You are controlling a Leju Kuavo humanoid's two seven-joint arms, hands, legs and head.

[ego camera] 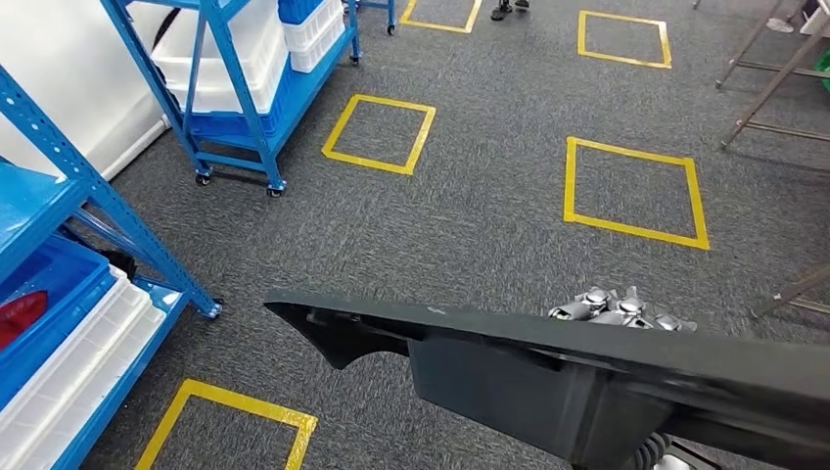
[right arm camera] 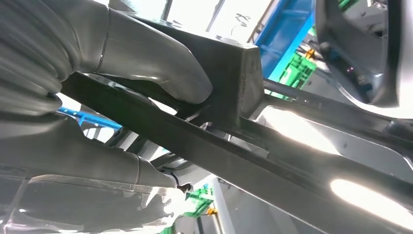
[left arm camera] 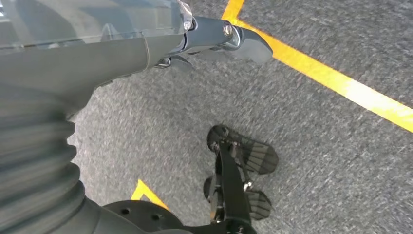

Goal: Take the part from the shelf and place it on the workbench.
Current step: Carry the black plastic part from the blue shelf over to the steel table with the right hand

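The long black part [ego camera: 587, 382] lay level above the grey carpet [ego camera: 470, 215], clasped by the right hand [ego camera: 622, 308], thumb and fingers [right arm camera: 146, 63] around its bar. The left hand [left arm camera: 214, 36] hung empty, fingers unclenched. Blue shelves [ego camera: 235, 98] stood left.

A long dark plastic part [ego camera: 587, 382] stretches across the lower frame from about 8 to 4 o'clock, the silver fingers of the robot's right hand [ego camera: 619, 308] curled over its upper edge. Grey carpet [ego camera: 470, 206] beyond carries yellow taped squares [ego camera: 631, 191]. Blue shelving [ego camera: 88, 206] with white bins [ego camera: 73, 362] stands at 9 o'clock, and a wheeled blue rack [ego camera: 250, 98] sits at 11 o'clock. A person's feet [ego camera: 507, 8] show at 12 o'clock.
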